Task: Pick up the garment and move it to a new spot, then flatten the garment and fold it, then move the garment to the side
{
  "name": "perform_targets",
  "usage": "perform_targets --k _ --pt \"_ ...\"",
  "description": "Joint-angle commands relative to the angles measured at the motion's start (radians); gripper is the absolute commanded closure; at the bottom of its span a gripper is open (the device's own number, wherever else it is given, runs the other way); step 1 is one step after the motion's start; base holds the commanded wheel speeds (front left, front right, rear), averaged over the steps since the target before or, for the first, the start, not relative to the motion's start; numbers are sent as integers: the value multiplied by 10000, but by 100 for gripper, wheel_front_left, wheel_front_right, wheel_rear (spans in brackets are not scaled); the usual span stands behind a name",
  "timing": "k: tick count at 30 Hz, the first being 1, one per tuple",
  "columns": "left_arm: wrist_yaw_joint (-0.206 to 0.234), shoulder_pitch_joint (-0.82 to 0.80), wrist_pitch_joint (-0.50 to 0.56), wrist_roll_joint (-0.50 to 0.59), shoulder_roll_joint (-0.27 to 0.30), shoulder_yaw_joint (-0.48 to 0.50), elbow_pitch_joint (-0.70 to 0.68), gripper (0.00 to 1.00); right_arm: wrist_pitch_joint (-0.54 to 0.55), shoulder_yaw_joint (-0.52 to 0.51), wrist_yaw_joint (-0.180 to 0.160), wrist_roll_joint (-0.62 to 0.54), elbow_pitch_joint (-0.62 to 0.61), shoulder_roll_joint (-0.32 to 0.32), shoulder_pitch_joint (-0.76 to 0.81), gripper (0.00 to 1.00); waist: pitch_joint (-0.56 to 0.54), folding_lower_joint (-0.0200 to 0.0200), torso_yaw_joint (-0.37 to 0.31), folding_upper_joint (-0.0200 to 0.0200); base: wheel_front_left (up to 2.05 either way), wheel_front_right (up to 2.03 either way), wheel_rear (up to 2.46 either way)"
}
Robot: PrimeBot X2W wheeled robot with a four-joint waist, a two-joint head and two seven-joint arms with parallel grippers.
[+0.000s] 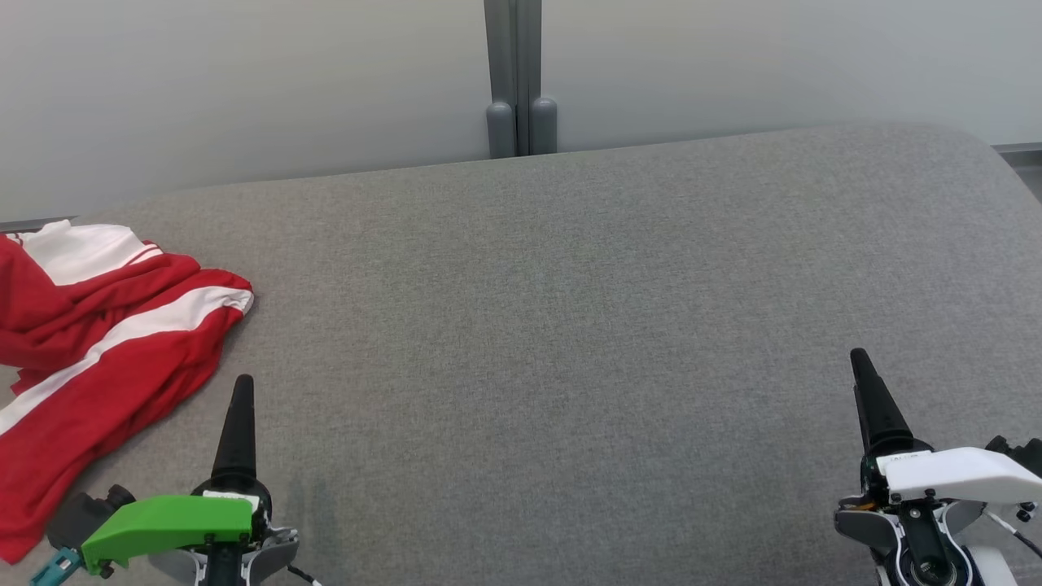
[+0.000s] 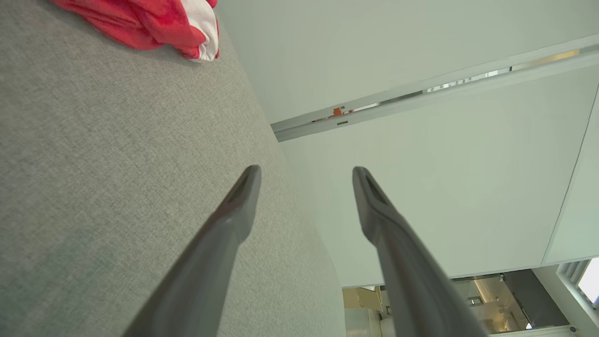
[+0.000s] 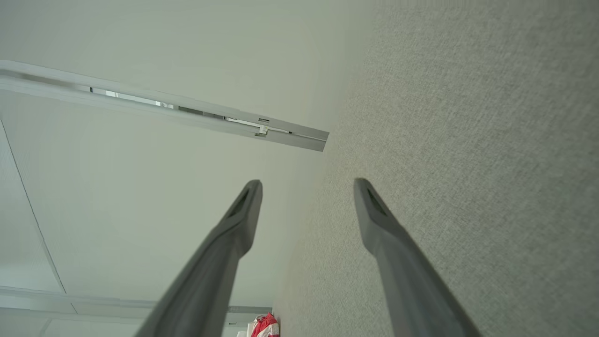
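A crumpled red garment with white stripes (image 1: 89, 350) lies at the left edge of the grey padded surface (image 1: 570, 325). It also shows in the left wrist view as a red and white heap (image 2: 154, 23) at the top, and as a small patch (image 3: 266, 326) at the bottom of the right wrist view. My left gripper (image 1: 242, 387) hangs just right of the garment, apart from it; its fingers (image 2: 243, 196) stand spread with nothing between them. My right gripper (image 1: 861, 362) is far off at the lower right, its fingers (image 3: 369, 206) likewise apart and empty.
A pale wall runs behind the surface, with a grey post (image 1: 514, 73) at its middle. The surface's rounded far edge (image 1: 733, 138) curves down at the right corner. Wide bare fabric stretches between the two grippers.
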Motion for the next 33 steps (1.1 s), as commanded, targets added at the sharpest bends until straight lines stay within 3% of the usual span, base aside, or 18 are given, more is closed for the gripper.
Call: perform_targets --k 1,19,33 --pt "58 -51 -122 526 68 -78 -265 0 -123 39 4 -594 -327 -62 -71 0 3 0 3 0 0 0 0" --pt "270 259 -779 4054 96 -736 -728 0 -779 514 4 -3941 -931 -81 271 0 23 0 22 0 0 0 0" --pt "354 516 -1212 6040 115 -988 -760 0 -1212 772 5 -5942 -913 -92 449 0 19 0 24 0 0 0 0"
